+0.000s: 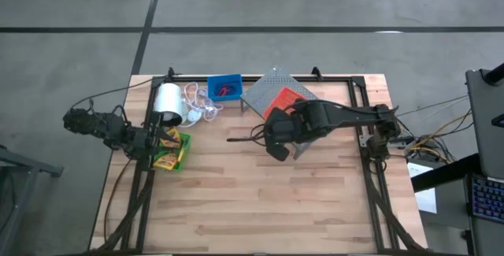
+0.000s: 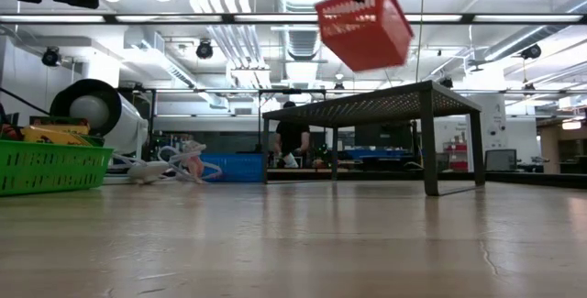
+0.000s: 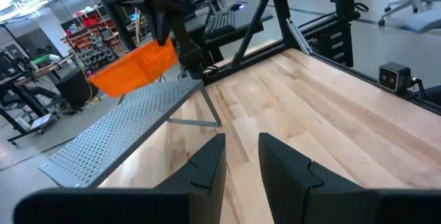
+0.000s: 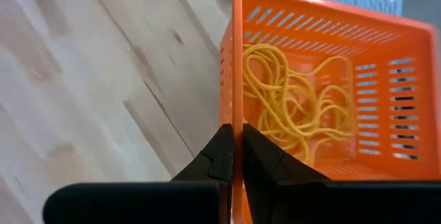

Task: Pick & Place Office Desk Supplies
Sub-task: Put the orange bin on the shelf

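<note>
The right gripper is clamping the rim of the red-orange bin, holding it tilted in the air above the grey perforated rack; yellow bands are lying inside it. Its arm is reaching in over the table's middle. The left gripper is hovering at the green bin, fingers apart, holding nothing, with the white roll beside it and the blue bin beyond. No writing is readable.

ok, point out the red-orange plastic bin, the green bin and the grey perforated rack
red-orange slotted plastic bin [image 2: 365, 27], low view, front wall
green plastic bin [image 2: 50, 168], low view, slotted side wall
grey perforated metal rack [image 3: 124, 124], left wrist view, top plate
</note>
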You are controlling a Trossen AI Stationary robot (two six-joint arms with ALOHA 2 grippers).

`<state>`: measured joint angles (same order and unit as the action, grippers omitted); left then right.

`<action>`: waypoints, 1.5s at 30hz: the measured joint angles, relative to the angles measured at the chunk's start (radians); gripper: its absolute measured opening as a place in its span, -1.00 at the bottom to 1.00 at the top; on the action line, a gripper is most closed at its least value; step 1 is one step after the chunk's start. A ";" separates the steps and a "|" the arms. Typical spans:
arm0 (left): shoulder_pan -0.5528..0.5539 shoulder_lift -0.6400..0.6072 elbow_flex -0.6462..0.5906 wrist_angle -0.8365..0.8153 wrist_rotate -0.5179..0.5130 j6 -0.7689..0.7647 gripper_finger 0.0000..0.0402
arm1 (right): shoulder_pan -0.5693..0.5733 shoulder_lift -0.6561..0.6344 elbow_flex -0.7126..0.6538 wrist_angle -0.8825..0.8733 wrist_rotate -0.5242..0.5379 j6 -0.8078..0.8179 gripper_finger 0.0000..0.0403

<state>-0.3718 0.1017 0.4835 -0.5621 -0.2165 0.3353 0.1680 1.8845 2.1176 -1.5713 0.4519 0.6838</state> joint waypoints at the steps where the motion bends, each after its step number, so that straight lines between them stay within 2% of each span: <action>1: 0.000 0.000 0.000 -0.001 0.000 0.000 -0.55 | 0.000 -0.016 -0.038 0.000 0.000 0.021 -0.94; 12: 0.000 0.000 0.000 -0.022 0.000 0.000 -0.55 | 0.037 -0.228 -0.391 0.012 0.000 0.187 -0.94; 20: 0.000 0.000 0.000 -0.023 0.000 0.000 -0.55 | 0.057 -0.357 -0.606 0.153 0.028 0.181 -0.94; 26: 0.000 0.000 0.000 -0.024 0.000 0.000 -0.55 | 0.054 -0.407 -0.740 0.249 0.073 0.112 -0.94; 32: 0.000 0.000 0.000 -0.027 0.000 0.000 -0.55 | 0.027 -0.418 -0.801 0.320 0.078 0.133 -0.94; 39: 0.000 0.000 0.000 -0.027 0.000 0.000 -0.55 | -0.025 -0.414 -0.782 0.394 0.090 0.237 -0.94; 45: 0.000 0.000 0.000 -0.027 0.000 0.000 -0.55 | -0.030 -0.414 -0.751 0.405 0.015 0.228 -0.94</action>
<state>-0.3718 0.1018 0.4835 -0.5890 -0.2165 0.3352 0.1379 1.4708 1.3662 -1.1664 0.4672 0.9119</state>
